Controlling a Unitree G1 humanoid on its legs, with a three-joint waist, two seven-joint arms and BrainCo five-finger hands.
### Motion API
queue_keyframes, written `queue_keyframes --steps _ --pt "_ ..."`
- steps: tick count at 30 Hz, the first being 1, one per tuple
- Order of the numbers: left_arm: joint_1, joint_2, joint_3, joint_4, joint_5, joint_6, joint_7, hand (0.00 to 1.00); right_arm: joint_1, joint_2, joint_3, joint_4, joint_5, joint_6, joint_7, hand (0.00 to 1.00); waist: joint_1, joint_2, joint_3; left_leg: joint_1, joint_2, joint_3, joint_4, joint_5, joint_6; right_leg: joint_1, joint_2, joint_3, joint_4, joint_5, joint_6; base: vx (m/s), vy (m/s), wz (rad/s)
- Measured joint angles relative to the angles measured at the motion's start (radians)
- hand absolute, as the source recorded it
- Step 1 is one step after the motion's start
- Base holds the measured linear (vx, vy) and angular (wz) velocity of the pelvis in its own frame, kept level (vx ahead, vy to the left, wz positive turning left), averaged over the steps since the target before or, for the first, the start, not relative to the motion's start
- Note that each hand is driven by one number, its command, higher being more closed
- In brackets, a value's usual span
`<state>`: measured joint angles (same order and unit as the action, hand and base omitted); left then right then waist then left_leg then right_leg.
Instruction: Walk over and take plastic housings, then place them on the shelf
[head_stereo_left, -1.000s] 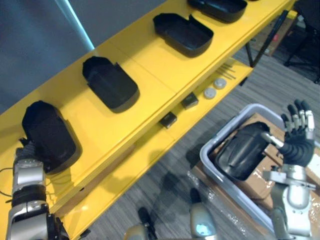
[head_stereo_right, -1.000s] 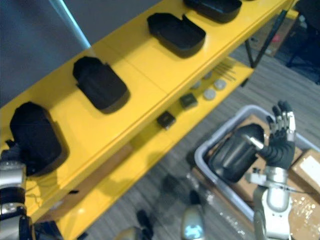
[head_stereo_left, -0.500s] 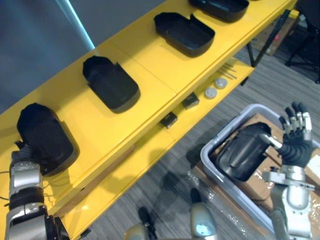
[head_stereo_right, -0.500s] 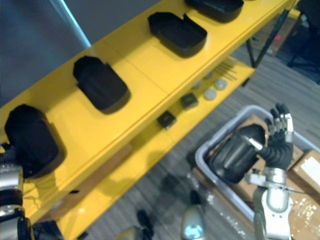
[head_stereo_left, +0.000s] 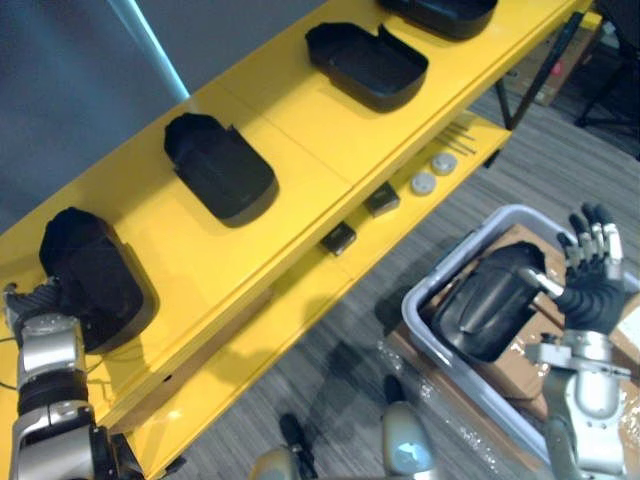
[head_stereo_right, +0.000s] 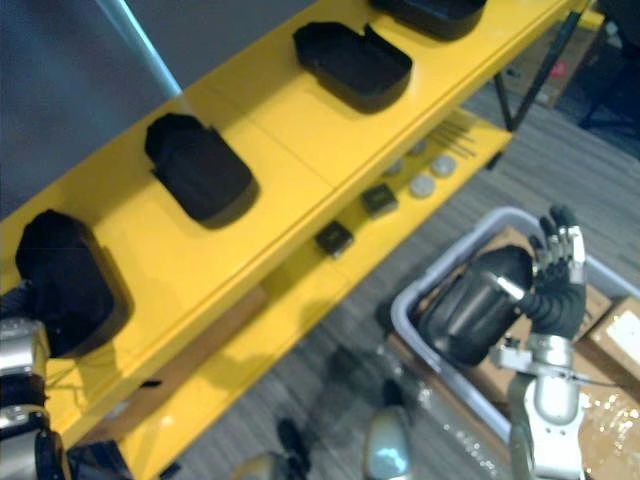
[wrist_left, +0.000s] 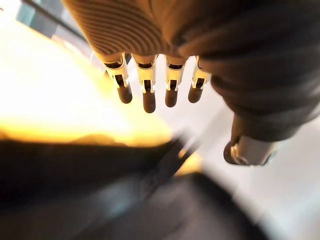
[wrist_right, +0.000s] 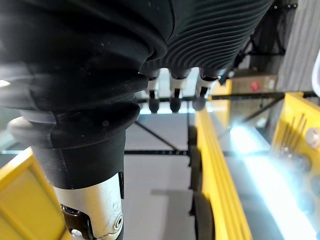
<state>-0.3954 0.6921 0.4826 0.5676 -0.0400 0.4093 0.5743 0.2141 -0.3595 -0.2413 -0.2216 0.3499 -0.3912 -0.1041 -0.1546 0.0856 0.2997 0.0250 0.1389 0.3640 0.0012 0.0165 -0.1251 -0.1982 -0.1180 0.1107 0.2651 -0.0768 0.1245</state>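
At the left end of the yellow shelf (head_stereo_left: 300, 135), a black plastic housing (head_stereo_left: 92, 277) lies on the top board, with the left robot hand (head_stereo_left: 35, 303) just beside it, fingers straight and holding nothing. Off to the right, another housing (head_stereo_left: 487, 300) leans in a grey bin (head_stereo_left: 413, 316). The right robot hand (head_stereo_left: 592, 280) hovers beside it, fingers spread wide, empty.

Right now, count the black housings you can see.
5. Four housings on the yellow shelf: near end, next, third, farthest, cut off. One in the grey bin. More may be hidden.
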Motion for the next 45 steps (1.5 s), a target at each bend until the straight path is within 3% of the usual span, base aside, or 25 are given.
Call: queue_keyframes --steps 3,4,5,7,9,11,14,16,17,20,23,27,28,32,37,39,45 --pt "0.000 0.064 0.025 -0.058 -0.008 -0.073 0.113 0.00 0.022 0.009 0.012 0.000 -0.001 -0.004 -0.002 0.00 -0.004 0.000 -0.001 0.023 -0.003 -0.001 -0.010 0.000 0.001 0.028 -0.001 -0.004 -0.019 0.004 0.003 0.00 0.000 0.00" --pt "0.000 0.090 0.026 -0.085 -0.036 -0.118 0.162 0.00 0.031 0.010 0.012 0.000 -0.002 -0.005 -0.003 0.00 -0.004 0.000 -0.004 0.024 -0.011 -0.002 -0.010 -0.001 0.003 0.033 -0.001 -0.004 -0.024 0.006 0.006 0.00 0.000 0.00" --pt "0.000 0.092 0.028 -0.089 -0.041 -0.129 0.172 0.00 0.032 0.010 0.012 0.000 -0.003 -0.005 -0.003 0.00 -0.004 0.001 -0.004 0.025 -0.011 -0.002 -0.010 -0.001 0.003 0.036 -0.001 -0.004 -0.027 0.008 0.007 0.00 0.000 0.00" --pt "0.002 0.092 0.053 -0.134 -0.072 -0.208 0.226 0.00 0.036 0.010 0.012 0.000 -0.011 -0.005 -0.004 0.00 -0.005 0.005 -0.013 0.041 -0.012 -0.002 -0.012 -0.003 0.006 0.064 -0.003 -0.005 -0.057 0.022 0.010 0.00 0.000 0.00" --pt "0.017 0.092 0.069 -0.202 -0.068 -0.257 0.246 0.00 0.042 0.012 0.011 0.000 -0.012 -0.005 -0.002 0.00 -0.006 0.007 -0.033 0.046 -0.012 -0.006 -0.016 -0.003 0.006 0.079 -0.003 -0.011 -0.074 0.027 0.010 0.01 0.006 0.03" --pt "0.083 0.092 0.079 -0.372 -0.038 -0.299 0.230 0.00 0.049 0.022 0.009 -0.003 -0.013 -0.005 0.000 0.00 -0.008 0.006 -0.058 0.047 -0.012 -0.015 -0.022 -0.003 0.007 0.089 -0.004 -0.020 -0.087 0.030 0.009 0.03 0.006 0.13" --pt "0.244 0.066 0.088 -0.704 0.055 -0.369 0.105 0.00 0.070 0.054 0.003 -0.011 -0.032 0.001 0.000 0.00 0.002 0.012 -0.103 0.050 -0.012 -0.028 -0.030 -0.003 0.007 0.101 -0.005 -0.030 -0.102 0.030 0.009 0.05 0.007 0.09" --pt "0.399 -0.040 0.079 -0.937 0.041 -0.456 -0.080 0.00 0.099 0.092 -0.028 -0.051 -0.051 0.009 0.002 0.00 0.007 0.026 -0.120 0.052 -0.016 -0.051 -0.033 -0.004 0.008 0.122 -0.010 -0.051 -0.117 0.030 0.010 0.04 0.009 0.24" --pt "0.512 -0.145 0.052 -1.045 0.006 -0.525 -0.207 0.00 0.117 0.121 -0.060 -0.078 -0.060 0.016 0.006 0.00 0.009 0.031 -0.125 0.057 -0.016 -0.057 -0.034 -0.004 0.008 0.134 -0.011 -0.060 -0.129 0.030 0.010 0.03 0.010 0.24" --pt "0.671 -0.260 0.007 -1.074 -0.046 -0.609 -0.398 0.00 0.130 0.150 -0.115 -0.078 -0.072 0.023 0.017 0.00 0.021 0.032 -0.125 0.051 -0.013 -0.087 -0.033 -0.006 0.010 0.160 -0.010 -0.087 -0.172 0.036 0.005 -0.03 -0.011 0.23" --pt "0.736 -0.273 0.010 -1.020 -0.131 -0.665 -0.539 0.00 0.136 0.165 -0.147 -0.068 -0.091 0.025 0.018 0.00 0.047 0.022 -0.123 0.037 -0.012 -0.105 -0.034 -0.006 0.011 0.171 -0.010 -0.102 -0.205 0.056 0.001 -0.04 -0.008 0.14" --pt "0.792 -0.273 0.005 -0.970 -0.191 -0.666 -0.701 0.00 0.135 0.165 -0.159 -0.043 -0.091 0.025 0.017 0.00 0.061 0.013 -0.122 0.031 -0.018 -0.115 -0.033 -0.001 0.007 0.183 -0.018 -0.113 -0.227 0.067 0.003 0.00 0.012 0.10" --pt "0.815 -0.272 0.005 -0.966 -0.229 -0.648 -0.743 0.00 0.135 0.163 -0.176 -0.037 -0.089 0.025 0.014 0.00 0.062 0.011 -0.121 0.024 -0.024 -0.124 -0.034 -0.001 0.008 0.183 -0.023 -0.120 -0.231 0.072 0.010 0.02 0.012 0.13" --pt "0.824 -0.266 0.005 -0.912 -0.275 -0.602 -0.797 0.00 0.131 0.153 -0.193 -0.025 -0.087 0.025 0.012 0.00 0.062 0.010 -0.118 0.010 -0.032 -0.139 -0.033 0.000 0.010 0.182 -0.032 -0.135 -0.231 0.076 0.014 0.03 0.011 0.13" --pt "0.753 -0.170 -0.097 -0.818 -0.275 -0.509 -0.887 0.00 0.066 0.094 -0.188 0.040 -0.087 0.024 0.006 0.00 0.063 0.020 -0.052 0.007 -0.045 -0.139 -0.033 0.000 0.016 0.179 -0.044 -0.135 -0.231 0.077 0.017 0.00 0.000 0.00" --pt "0.736 -0.145 -0.119 -0.818 -0.276 -0.482 -0.922 0.00 0.064 0.082 -0.187 0.040 -0.087 0.024 0.000 0.00 0.062 0.027 -0.041 0.004 -0.047 -0.139 -0.034 -0.001 0.018 0.176 -0.046 -0.134 -0.231 0.077 0.018 0.00 0.000 0.00" --pt "0.687 -0.064 -0.187 -0.814 -0.310 -0.339 -1.072 0.00 0.070 0.041 -0.186 0.040 -0.084 0.020 -0.005 0.00 0.050 0.042 -0.034 -0.007 -0.048 -0.139 -0.034 -0.001 0.020 0.163 -0.047 -0.132 -0.228 0.078 0.018 0.04 -0.003 -0.01"
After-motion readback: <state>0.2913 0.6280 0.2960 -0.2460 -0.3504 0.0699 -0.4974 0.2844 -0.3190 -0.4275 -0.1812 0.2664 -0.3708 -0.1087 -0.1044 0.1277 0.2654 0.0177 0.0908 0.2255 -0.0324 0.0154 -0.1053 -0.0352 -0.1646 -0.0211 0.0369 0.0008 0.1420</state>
